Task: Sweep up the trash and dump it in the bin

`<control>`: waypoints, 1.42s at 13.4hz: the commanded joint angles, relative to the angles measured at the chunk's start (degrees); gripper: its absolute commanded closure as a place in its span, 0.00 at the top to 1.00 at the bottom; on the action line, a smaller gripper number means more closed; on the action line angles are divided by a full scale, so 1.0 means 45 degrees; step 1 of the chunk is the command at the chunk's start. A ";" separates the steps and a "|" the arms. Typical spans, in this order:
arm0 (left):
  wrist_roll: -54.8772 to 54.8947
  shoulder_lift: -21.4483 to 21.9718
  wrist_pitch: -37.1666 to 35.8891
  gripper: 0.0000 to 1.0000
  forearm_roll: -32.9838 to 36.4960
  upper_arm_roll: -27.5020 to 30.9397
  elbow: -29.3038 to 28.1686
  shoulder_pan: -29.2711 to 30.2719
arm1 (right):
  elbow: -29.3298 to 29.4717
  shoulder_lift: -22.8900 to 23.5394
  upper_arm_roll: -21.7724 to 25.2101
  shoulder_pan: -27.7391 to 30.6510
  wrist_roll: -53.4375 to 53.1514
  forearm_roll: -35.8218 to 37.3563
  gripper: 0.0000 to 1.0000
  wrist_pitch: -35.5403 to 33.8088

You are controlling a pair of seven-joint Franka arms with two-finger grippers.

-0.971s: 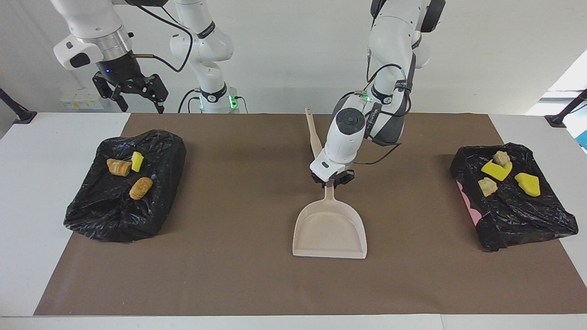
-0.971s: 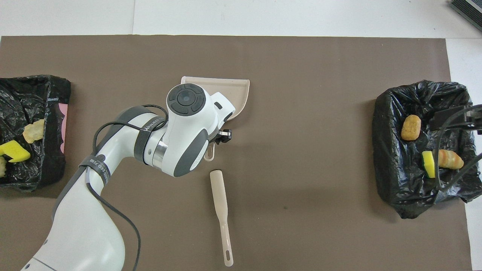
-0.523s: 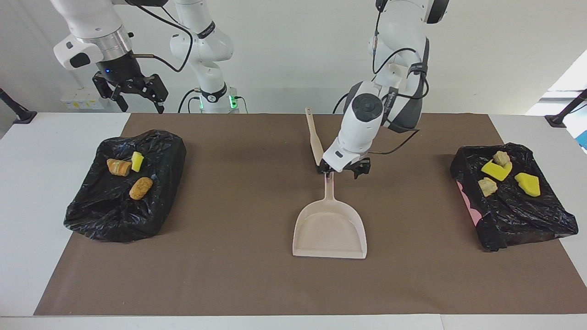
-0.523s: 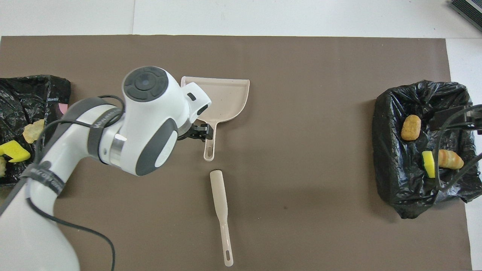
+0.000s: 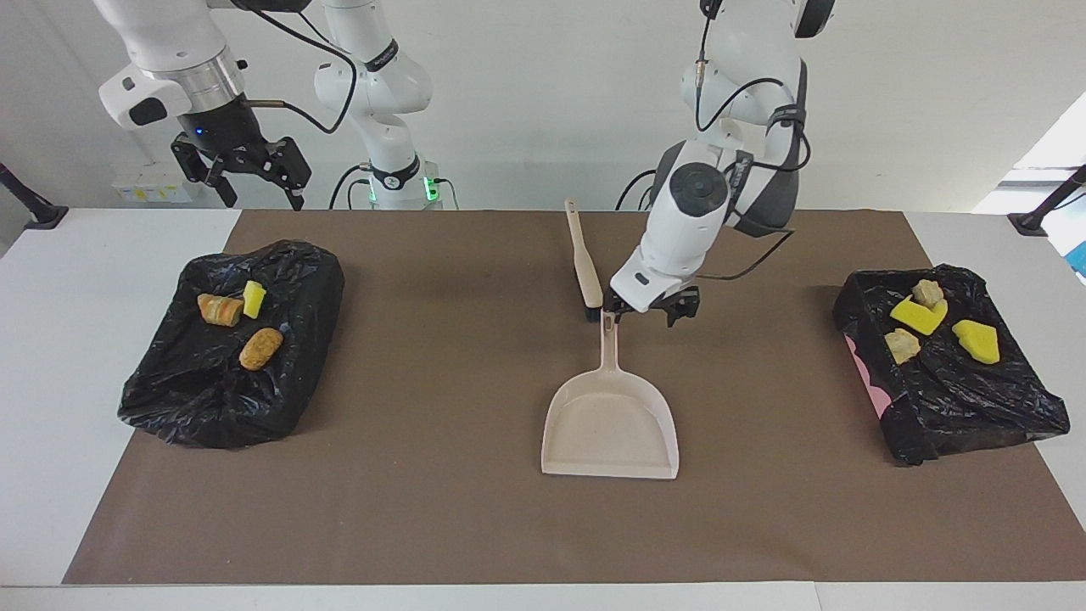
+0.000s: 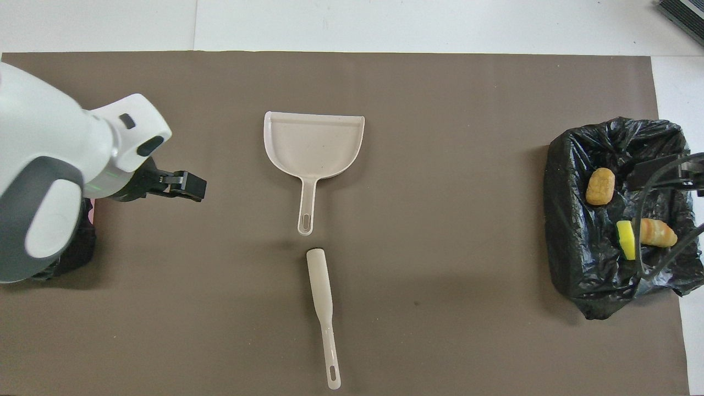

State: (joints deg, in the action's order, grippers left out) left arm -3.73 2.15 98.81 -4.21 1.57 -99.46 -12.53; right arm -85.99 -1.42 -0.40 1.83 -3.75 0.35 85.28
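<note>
The beige dustpan (image 5: 609, 424) lies flat in the middle of the brown mat (image 5: 441, 509) that covers the surface (image 5: 76, 339), its handle pointing toward the robots and its open mouth away from them. Nearer to the robots, just off the tip of that handle, lies the beige brush (image 6: 323, 308), in line with it and not touching it.

The left tool (image 5: 646, 311) hangs in the air over the mat beside the dustpan's handle, on the side toward the left arm's end of the surface — its fingers are spread and hold nothing. The right tool (image 5: 246, 174) waits high above the surface, about halfway between its near and far edges, near the right arm's end; its fingers are also parted and empty.

The trash sits in two bins lined with black bags. In the bin at the right arm's end (image 5: 229, 356) lie three pieces (image 5: 242, 318): two tan-brown chunks and one small yellow one. In the bin at the left arm's end (image 5: 950, 382) lie four pieces (image 5: 929, 318) — two yellow sponge-like chunks and two tan ones. A strip of pink shows on that bin's side under the bag.
</note>
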 commanded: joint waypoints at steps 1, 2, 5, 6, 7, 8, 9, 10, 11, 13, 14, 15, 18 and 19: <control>0.0437 0.0460 -0.1054 1.00 -0.0139 -0.0095 0.0690 0.0751 | -0.0304 -0.0271 -0.0028 0.0102 0.0130 -0.0254 1.00 0.0014; 0.0960 0.0441 -0.1504 1.00 -0.0120 -0.0114 0.1275 0.1062 | -0.0304 -0.0271 -0.0028 0.0102 0.0130 -0.0254 1.00 0.0014; 0.2193 0.0538 -0.2600 1.00 -0.0120 -0.0055 0.1769 0.1748 | -0.0304 -0.0271 -0.0028 0.0102 0.0130 -0.0254 1.00 0.0014; 0.2409 0.0751 -0.2661 1.00 -0.0120 -0.0113 0.1673 0.1846 | -0.0304 -0.0271 -0.0028 0.0102 0.0130 -0.0254 1.00 0.0014; 0.2450 0.0812 -0.2681 1.00 -0.0081 -0.0114 0.1556 0.1885 | -0.0304 -0.0271 -0.0028 0.0102 0.0130 -0.0254 1.00 0.0014; 0.2469 0.0812 -0.2700 1.00 0.0306 -0.0114 0.1593 0.1886 | -0.0304 -0.0271 -0.0028 0.0102 0.0130 -0.0254 1.00 0.0014; 0.2489 0.0793 -0.2681 1.00 0.0677 -0.0153 0.1671 0.1866 | -0.0304 -0.0271 -0.0028 0.0083 0.0130 -0.0254 1.00 0.0014; 0.2489 0.0793 -0.2700 1.00 0.0816 -0.0153 0.1691 0.1866 | -0.0304 -0.0271 -0.0028 0.0102 0.0130 -0.0235 1.00 0.0014; 0.2489 0.0773 -0.2700 1.00 0.0837 -0.0134 0.1711 0.1866 | -0.0304 -0.0252 -0.0028 0.0102 0.0130 -0.0254 1.00 0.0014; 0.2470 0.0793 -0.2700 1.00 0.0799 -0.0153 0.1711 0.1866 | -0.0304 -0.0252 -0.0028 0.0102 0.0130 -0.0254 1.00 0.0014; 0.2354 0.0793 -0.2700 1.00 0.0740 -0.0134 0.1691 0.1885 | -0.0304 -0.0271 -0.0028 0.0102 0.0130 -0.0254 1.00 0.0014; 0.2294 0.0793 -0.2700 1.00 0.0662 -0.0114 0.1672 0.1886 | -0.0304 -0.0252 -0.0028 0.0102 0.0130 -0.0254 1.00 0.0014; 0.2255 0.0715 -0.2681 1.00 0.0506 -0.0075 0.1730 0.1925 | -0.0304 -0.0271 -0.0028 0.0083 0.0130 -0.0254 1.00 0.0014; 0.2255 0.0656 -0.2739 1.00 0.0409 -0.0017 0.1808 0.1925 | -0.0304 -0.0252 -0.0028 0.0102 0.0130 -0.0254 1.00 0.0014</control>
State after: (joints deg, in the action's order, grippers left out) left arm 6.56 5.30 87.78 -1.59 1.61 -92.28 -4.74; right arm -86.00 -1.42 -0.40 1.83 -3.75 0.35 85.28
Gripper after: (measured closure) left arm 0.000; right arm 0.000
